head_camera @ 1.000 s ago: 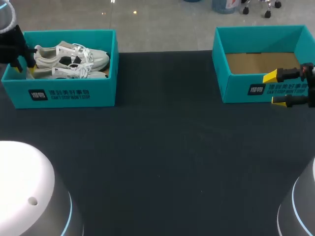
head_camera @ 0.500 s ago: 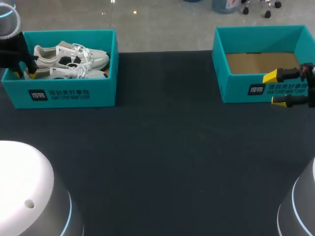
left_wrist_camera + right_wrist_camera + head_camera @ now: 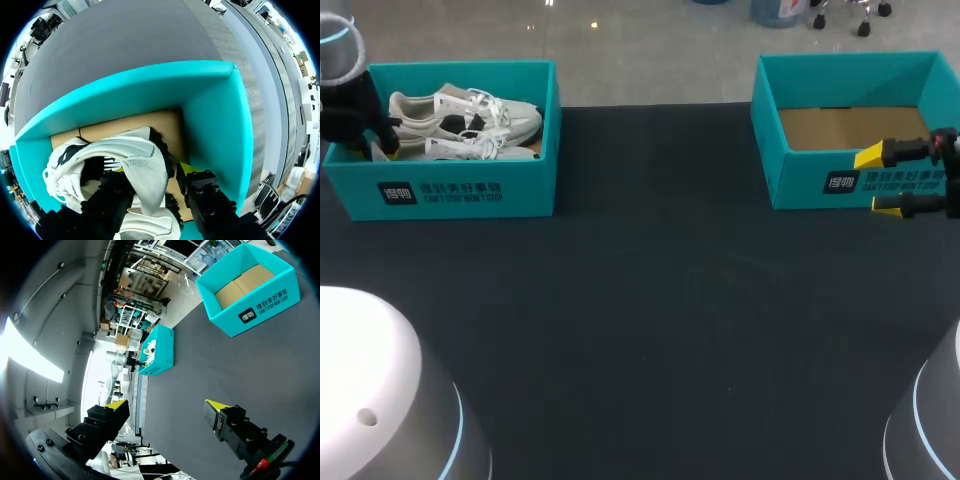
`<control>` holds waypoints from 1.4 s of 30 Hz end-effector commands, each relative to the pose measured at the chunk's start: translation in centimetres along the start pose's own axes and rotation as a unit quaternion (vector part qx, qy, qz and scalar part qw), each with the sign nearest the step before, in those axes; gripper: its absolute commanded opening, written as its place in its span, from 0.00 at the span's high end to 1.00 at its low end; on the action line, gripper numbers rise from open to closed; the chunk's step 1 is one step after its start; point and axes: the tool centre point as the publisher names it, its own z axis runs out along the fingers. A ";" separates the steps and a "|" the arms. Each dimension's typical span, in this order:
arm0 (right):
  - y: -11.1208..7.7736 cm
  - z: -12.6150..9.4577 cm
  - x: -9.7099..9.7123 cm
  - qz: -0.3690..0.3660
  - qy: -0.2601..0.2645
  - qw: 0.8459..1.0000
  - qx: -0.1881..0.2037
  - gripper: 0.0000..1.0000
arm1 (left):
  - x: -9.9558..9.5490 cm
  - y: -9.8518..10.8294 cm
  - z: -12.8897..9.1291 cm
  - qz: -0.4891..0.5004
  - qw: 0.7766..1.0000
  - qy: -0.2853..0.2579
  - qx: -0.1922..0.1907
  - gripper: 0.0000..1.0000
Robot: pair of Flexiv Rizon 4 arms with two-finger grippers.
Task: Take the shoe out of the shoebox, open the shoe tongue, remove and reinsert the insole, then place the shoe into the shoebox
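Observation:
Two white shoes with black trim lie in the teal shoebox (image 3: 460,190) at the table's far left, one (image 3: 470,112) behind the other (image 3: 470,148). My left gripper (image 3: 372,143) is down inside that box at its left end. In the left wrist view the left gripper (image 3: 152,176) stands open astride a shoe's heel (image 3: 142,167); a narrow strip of cardboard shows between the heel and one finger (image 3: 200,192). My right gripper (image 3: 878,182) hangs wide open and holds nothing, in front of the empty teal box (image 3: 850,70).
The empty box (image 3: 250,290) at the far right shows a bare cardboard floor. Dark tabletop (image 3: 650,300) stretches between the two boxes and toward the front. The shoebox walls (image 3: 215,125) stand close around my left gripper.
My left gripper has sunk a little deeper into the shoebox at the shoe's heel. The shoes, the boxes and my right arm have stayed put.

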 end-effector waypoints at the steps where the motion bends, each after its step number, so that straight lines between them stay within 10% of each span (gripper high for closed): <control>1: -0.1 0.0 0.0 0.001 -0.002 1.000 0.000 0.00 | -0.1 0.3 1.1 0.001 1.000 0.003 -0.001 0.52; 11: -0.1 0.0 0.0 0.001 -0.002 1.000 0.000 0.00 | -0.1 0.7 2.7 -0.004 1.000 0.011 0.015 0.56; 15: -0.1 0.0 0.0 0.001 -0.002 1.000 0.000 0.00 | -0.1 0.5 2.7 -0.003 1.000 0.010 0.020 1.00; 26: -0.1 0.0 0.0 0.001 -0.002 1.000 0.000 0.00 | 0.7 0.4 0.2 0.015 1.000 0.007 0.023 1.00; 42: -0.1 0.0 0.0 0.001 -0.002 1.000 0.000 0.00 | 1.1 0.4 -10.3 -0.027 0.999 0.022 0.011 1.00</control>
